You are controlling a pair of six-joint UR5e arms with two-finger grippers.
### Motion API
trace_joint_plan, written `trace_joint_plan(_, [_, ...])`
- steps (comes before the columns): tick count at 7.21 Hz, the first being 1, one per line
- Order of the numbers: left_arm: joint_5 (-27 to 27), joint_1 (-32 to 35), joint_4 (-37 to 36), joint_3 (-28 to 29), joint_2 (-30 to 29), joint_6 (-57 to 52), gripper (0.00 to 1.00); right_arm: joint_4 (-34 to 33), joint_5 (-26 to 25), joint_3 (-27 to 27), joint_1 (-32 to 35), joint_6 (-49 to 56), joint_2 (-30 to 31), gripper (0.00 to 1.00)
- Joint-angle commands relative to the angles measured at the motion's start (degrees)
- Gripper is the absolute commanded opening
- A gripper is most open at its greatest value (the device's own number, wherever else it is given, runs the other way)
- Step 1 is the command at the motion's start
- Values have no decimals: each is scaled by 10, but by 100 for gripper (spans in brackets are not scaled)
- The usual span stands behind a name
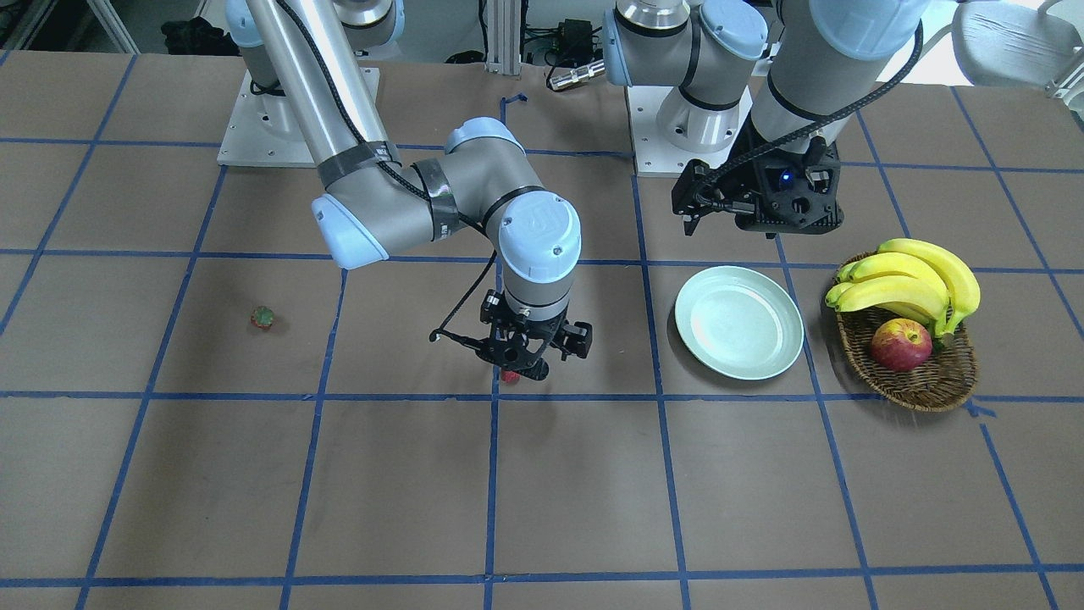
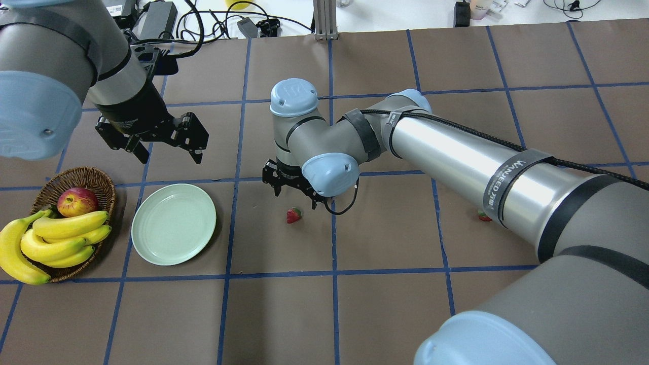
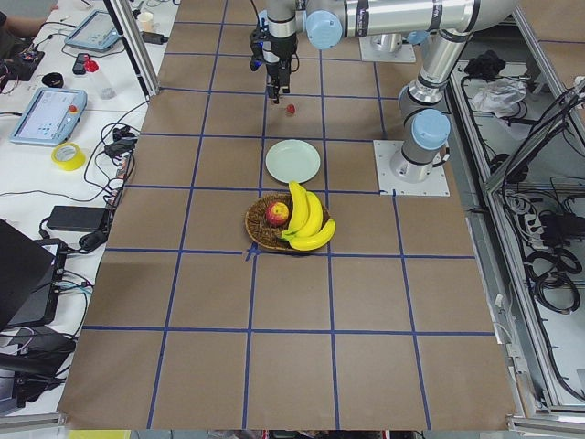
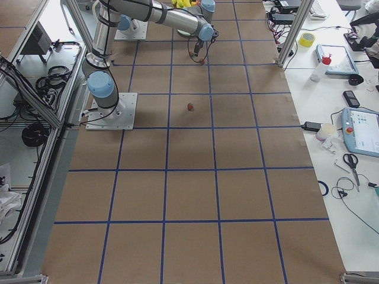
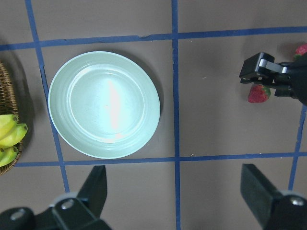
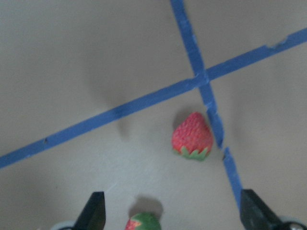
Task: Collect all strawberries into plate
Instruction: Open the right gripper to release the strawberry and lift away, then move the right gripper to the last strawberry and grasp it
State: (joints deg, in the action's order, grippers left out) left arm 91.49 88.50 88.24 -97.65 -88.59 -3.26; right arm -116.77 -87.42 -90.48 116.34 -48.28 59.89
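Right gripper (image 6: 169,213) hangs low over the table with jaws spread wide, gripping nothing, apparently lining up on the strawberry (image 6: 193,136) lying just beyond its fingertips beside a blue tape crossing; a second strawberry (image 6: 144,224) shows right under its palm. The third strawberry (image 1: 263,318) lies well off on its outer side. Left gripper (image 2: 167,147), also wide and empty, hovers above the mint-green plate (image 5: 104,104), which holds no berry yet, probably parked there to leave the right arm room
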Motion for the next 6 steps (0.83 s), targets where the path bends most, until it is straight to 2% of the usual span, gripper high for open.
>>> trace_joint_plan(1, [-1, 0, 0, 0, 0, 0, 100, 14, -37, -41, -81, 78, 59, 100])
trace_joint_plan(2, [0, 0, 0, -1, 0, -1, 100, 12, -39, -102, -138, 193, 106, 100])
trace_joint_plan(3, [-1, 1, 0, -2, 0, 1, 100, -17, -39, -174, -200, 309, 152, 100])
trace_joint_plan(4, [0, 1, -1, -6, 1, 1, 100, -72, -39, -240, -265, 404, 181, 100])
trace_joint_plan(6, [0, 1, -1, -6, 1, 2, 100, -195, -50, -321, -376, 573, 186, 100])
